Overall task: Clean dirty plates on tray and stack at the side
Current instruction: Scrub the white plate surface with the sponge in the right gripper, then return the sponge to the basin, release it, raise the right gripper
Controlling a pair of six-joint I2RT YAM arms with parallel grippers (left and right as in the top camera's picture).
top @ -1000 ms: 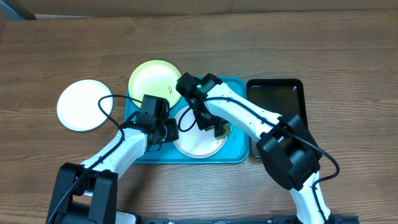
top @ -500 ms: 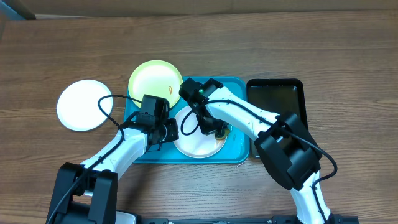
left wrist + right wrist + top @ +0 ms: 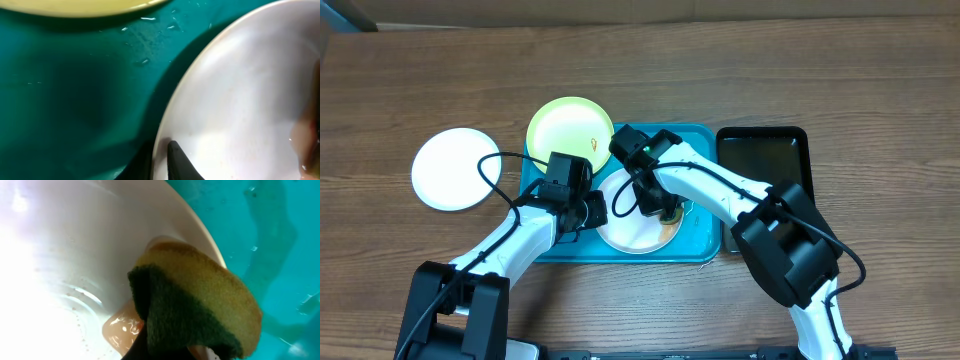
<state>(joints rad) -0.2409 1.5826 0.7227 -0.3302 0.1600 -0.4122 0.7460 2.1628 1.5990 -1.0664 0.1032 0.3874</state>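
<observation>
While the right gripper (image 3: 665, 212) clamps shut on a sponge (image 3: 200, 310) pressed against a white plate (image 3: 630, 235) on the tray (image 3: 705, 245), the left gripper (image 3: 592, 212) pinches that plate's left rim. A green plate (image 3: 565, 125) overlaps the tray's far-left corner; another white plate (image 3: 450, 168) lies on the table (image 3: 880, 80), well left.

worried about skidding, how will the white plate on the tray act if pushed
Probably slippery: the white plate looks wet beside the sponge. Likely light and stiff, so it may slide on the tray unless the left gripper pins its rim.
</observation>
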